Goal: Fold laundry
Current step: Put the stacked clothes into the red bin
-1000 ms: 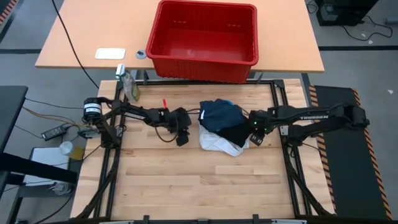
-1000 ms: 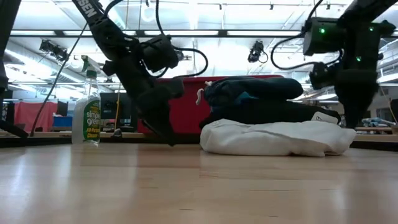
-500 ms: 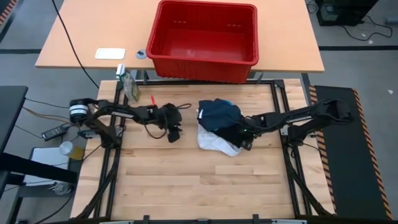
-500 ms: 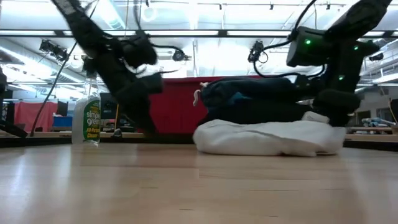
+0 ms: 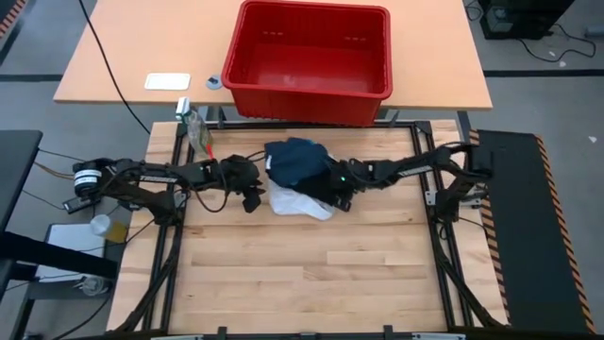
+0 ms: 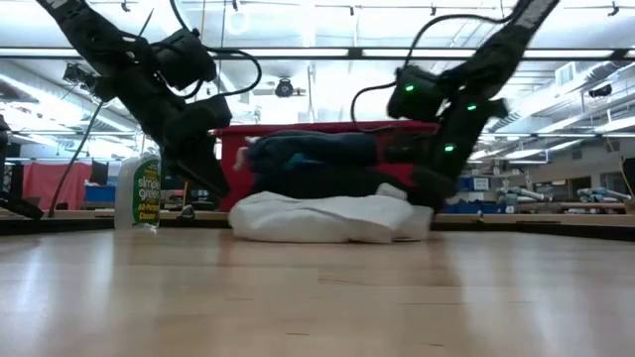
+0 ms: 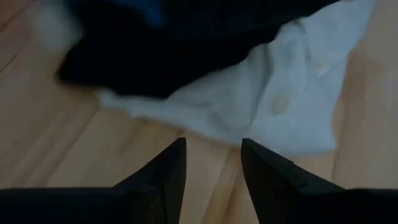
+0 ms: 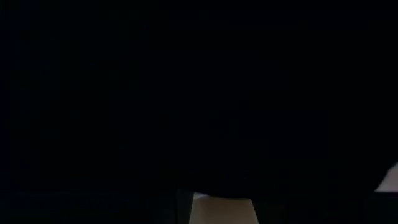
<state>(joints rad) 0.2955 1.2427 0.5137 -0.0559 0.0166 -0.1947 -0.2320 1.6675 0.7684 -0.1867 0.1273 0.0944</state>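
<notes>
We see the laundry heaped in one pile at the twelve o'clock side of the table (image 5: 283, 274), just in front of the red basket (image 5: 310, 49). The dark top (image 5: 294, 159) rides on the pile, the black garment (image 5: 326, 187) spills toward three o'clock, and the white shirt (image 5: 294, 202) lies at the bottom, poking out at six o'clock. From table level we get the same stack: white shirt (image 6: 327, 218) flat on the wood, dark cloth (image 6: 313, 164) mounded over it, the basket (image 6: 327, 129) showing red behind. The left gripper (image 5: 251, 196) is raised a little above the table at the pile's nine o'clock edge; in its wrist view the fingers (image 7: 163, 171) stand a narrow way apart with bare wood between them, their tips just short of the white shirt (image 7: 280, 99), gripping nothing. The right gripper (image 5: 338, 194) is pressed into the pile from three o'clock, right against the black garment; its wrist view is filled with black cloth (image 8: 199, 93) and we cannot tell how its fingers are set. A spray bottle (image 5: 195, 130) stands at the table's far left corner, around ten o'clock, well apart from the pile, and it shows again in the low view (image 6: 139, 193).
</notes>
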